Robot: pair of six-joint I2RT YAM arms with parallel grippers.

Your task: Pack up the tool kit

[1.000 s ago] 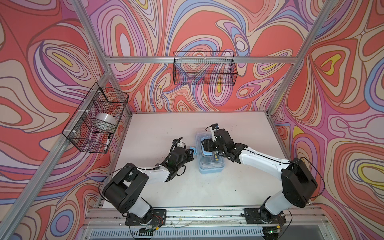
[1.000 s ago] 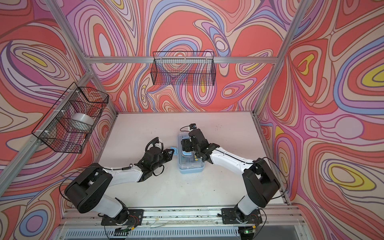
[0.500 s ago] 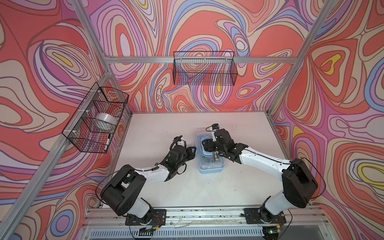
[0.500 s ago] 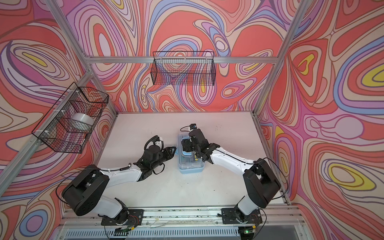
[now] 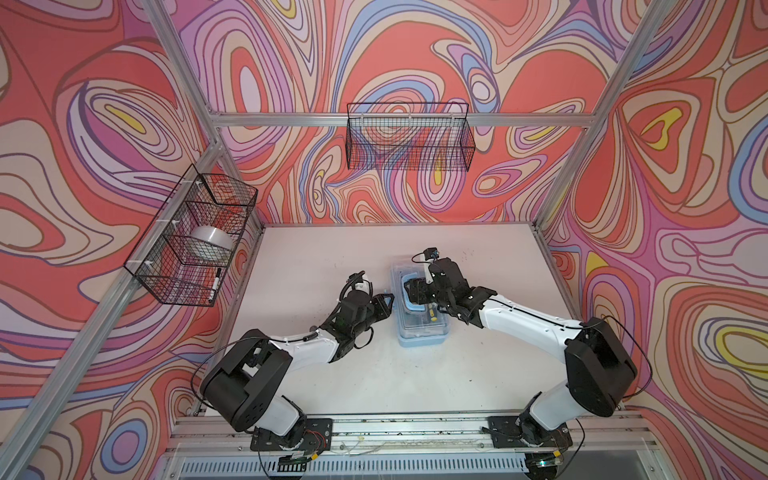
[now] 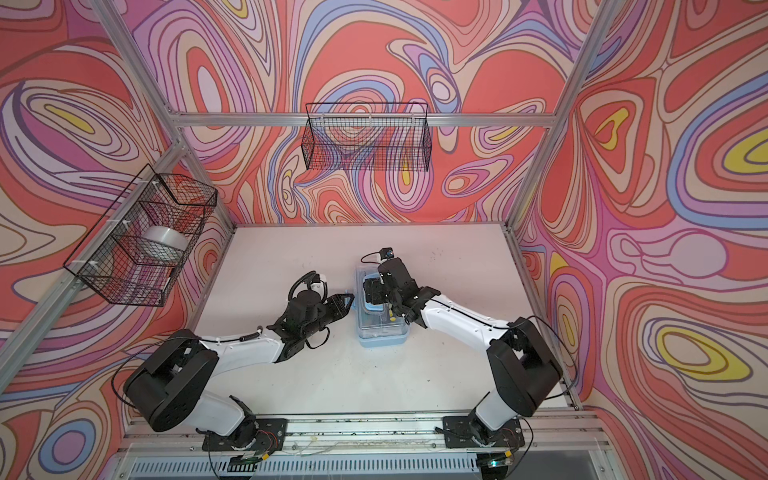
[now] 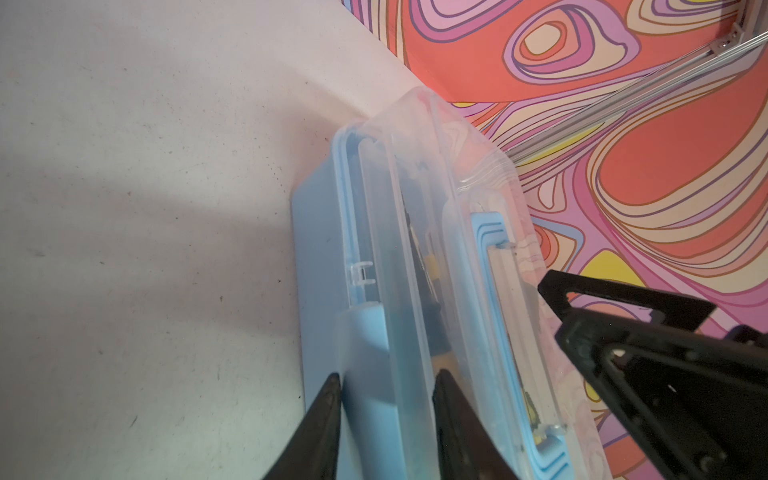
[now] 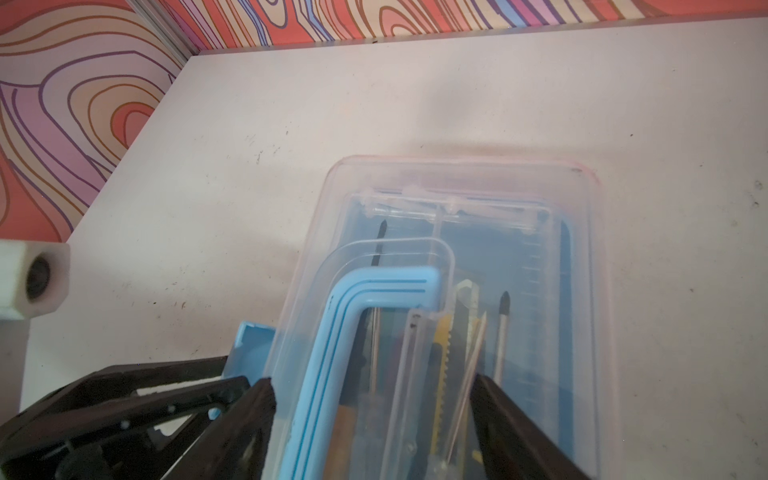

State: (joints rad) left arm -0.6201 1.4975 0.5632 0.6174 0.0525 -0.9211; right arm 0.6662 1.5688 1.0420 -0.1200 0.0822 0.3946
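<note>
Twice over, in both top views, found the tool kit (image 5: 419, 332) standing flat near the middle of the table (image 5: 316, 257), one long side toward the left arm. Saw the clear lid (image 8: 582, 291) down over the box, with the blue handle (image 8: 357, 299) folded flat on it and a yellow utility knife (image 8: 442, 353) and a screwdriver (image 8: 503, 324) lying inside beneath. Spotted no loose tool on the table. Judged the packing as good as done and the step in hand to be fastening the side latch (image 7: 365, 353).

Found the right gripper (image 8: 370, 380) over the lid, jaws spread wide to either side of the handle, pinching nothing. Could not tell whether pressing on the lid or only hovering. Found the left gripper (image 7: 386, 380) at the box's side, jaws narrowly parted with the latch and the lid's rim between them. Could not tell whether clamped on them or merely beside them. Could not tell a snapped latch from an unsnapped one either.

To do it well, needed a steady downward hold from the right, to stop any sliding or tipping of what looked a light box. Needed the left push square against the latch's face, toward the box, not up along the wall. Feared a fingertip snagging under the lid's rim and lifting it. Could not see the opposite long side well enough to rule out a second latch there.
</note>
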